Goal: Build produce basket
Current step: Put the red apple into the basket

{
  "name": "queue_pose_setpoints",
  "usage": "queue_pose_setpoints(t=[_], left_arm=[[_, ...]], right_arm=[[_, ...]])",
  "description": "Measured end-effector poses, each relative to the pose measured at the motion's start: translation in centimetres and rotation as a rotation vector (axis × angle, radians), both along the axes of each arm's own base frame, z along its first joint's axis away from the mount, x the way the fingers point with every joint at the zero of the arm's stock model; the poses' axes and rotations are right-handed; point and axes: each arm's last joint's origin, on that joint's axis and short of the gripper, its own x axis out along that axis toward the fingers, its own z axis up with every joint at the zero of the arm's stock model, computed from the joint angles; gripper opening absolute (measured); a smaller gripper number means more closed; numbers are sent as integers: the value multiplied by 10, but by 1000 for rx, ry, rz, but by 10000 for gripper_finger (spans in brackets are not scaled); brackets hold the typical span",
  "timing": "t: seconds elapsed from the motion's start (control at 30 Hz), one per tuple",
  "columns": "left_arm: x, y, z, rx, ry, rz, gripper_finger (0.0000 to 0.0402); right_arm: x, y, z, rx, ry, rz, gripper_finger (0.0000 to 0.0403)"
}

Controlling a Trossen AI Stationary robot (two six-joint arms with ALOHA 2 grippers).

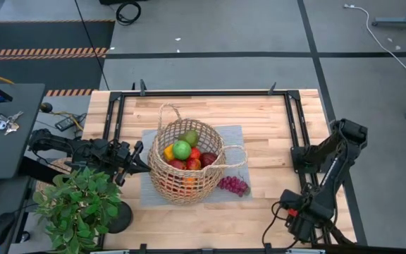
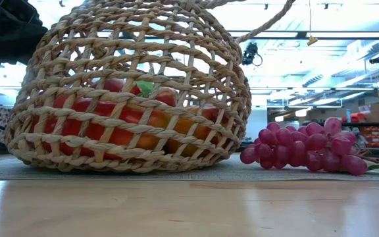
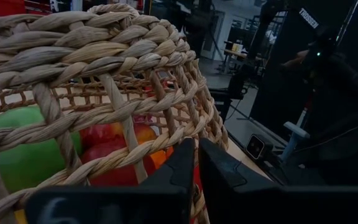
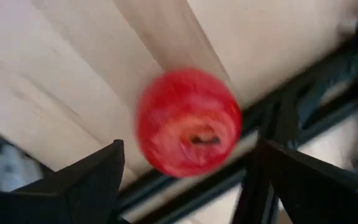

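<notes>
Crowded middle, open edges on my worktop [image 1: 273,120]

The basket [image 1: 186,164], a grape bunch [image 1: 233,185] beside it and a potted plant [image 1: 76,204] block my left and centre; bare wood lies open on my right, where a red apple [image 4: 188,122] sits between my spread jaws.

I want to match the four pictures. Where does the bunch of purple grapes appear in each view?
High view: grapes on the grey mat, right of the basket.
Low view: grapes at the right, beside the basket.
Left wrist view: not in it.
Right wrist view: not in it.
Shared landmark: the basket.
</notes>
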Motion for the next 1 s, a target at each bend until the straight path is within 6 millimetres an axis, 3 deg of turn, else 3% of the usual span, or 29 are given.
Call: queue_pose_setpoints(t=[0.17, 0.43, 0.73, 1.0], left_arm=[[0, 0, 0, 0, 0, 0, 35], [0, 0, 0, 0, 0, 0, 28], [0, 0, 0, 0, 0, 0, 36], [0, 0, 0, 0, 0, 0, 28]], right_arm=[[-2, 1, -12, -8, 107, -16, 397], [-2, 2, -15, -6, 108, -16, 395], [-1, -11, -46, 40, 154, -26, 396], [4, -19, -51, 55, 172, -11, 395]])
